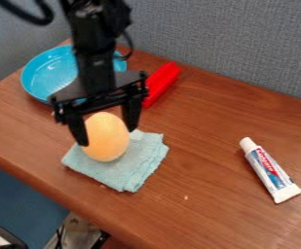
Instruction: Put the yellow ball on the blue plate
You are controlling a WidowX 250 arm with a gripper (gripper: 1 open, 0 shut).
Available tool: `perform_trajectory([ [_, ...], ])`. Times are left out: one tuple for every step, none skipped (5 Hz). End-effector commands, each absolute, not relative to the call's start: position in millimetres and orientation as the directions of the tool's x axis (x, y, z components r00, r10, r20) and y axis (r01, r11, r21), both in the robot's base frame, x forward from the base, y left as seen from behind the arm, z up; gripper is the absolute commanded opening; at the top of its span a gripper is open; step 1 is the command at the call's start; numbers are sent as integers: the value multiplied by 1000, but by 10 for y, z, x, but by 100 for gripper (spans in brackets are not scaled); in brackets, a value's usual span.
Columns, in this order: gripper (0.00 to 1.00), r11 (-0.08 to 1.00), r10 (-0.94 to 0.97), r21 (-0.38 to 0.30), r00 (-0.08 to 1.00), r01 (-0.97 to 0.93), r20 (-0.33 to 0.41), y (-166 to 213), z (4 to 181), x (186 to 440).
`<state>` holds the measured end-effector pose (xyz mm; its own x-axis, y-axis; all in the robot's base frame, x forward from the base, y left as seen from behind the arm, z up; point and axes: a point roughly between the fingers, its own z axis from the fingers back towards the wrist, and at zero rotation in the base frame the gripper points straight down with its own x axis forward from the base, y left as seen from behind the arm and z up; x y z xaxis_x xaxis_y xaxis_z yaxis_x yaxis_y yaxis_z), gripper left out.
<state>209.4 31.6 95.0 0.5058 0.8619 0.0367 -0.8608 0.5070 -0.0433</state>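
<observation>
Taking the folded teal cloth (137,167) as my marker, I see the yellow ball (107,135) resting on it, toward the cloth's upper left part, its egg shape leaning up and hiding some of the fabric beneath. The black tool (104,136) has its fingers spread open around the ball, one on the left side and the other on the right. It is not clamped down on it; whether either finger touches the ball's surface, I can't tell from where I stand. The arm reaches in from above, over the back of the bench (224,131), and a dark cable loops beside it.

The blue plate (38,76) sits beyond the cloth, up and to the left of it in my view, well apart from the ball. The arm and tool cover part of its right side. Behind the cloth and a little to its right lies a bright red block (162,84), long and narrow, partly hidden by the tool. Off to the right of the cloth, well apart from it, a white tube (270,170) with red and blue printing lies on the wooden bench, slanting, its round cap pointing away toward the grey wall (231,44) behind.
</observation>
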Motion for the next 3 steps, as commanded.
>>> perform_trajectory([
  [100, 392, 920, -117, 386, -912, 71, 384, 868, 2085],
  [100, 338, 941, -164, 330, -927, 77, 408, 731, 2107],
  [100, 318, 948, -181, 306, -931, 90, 427, 623, 2153],
])
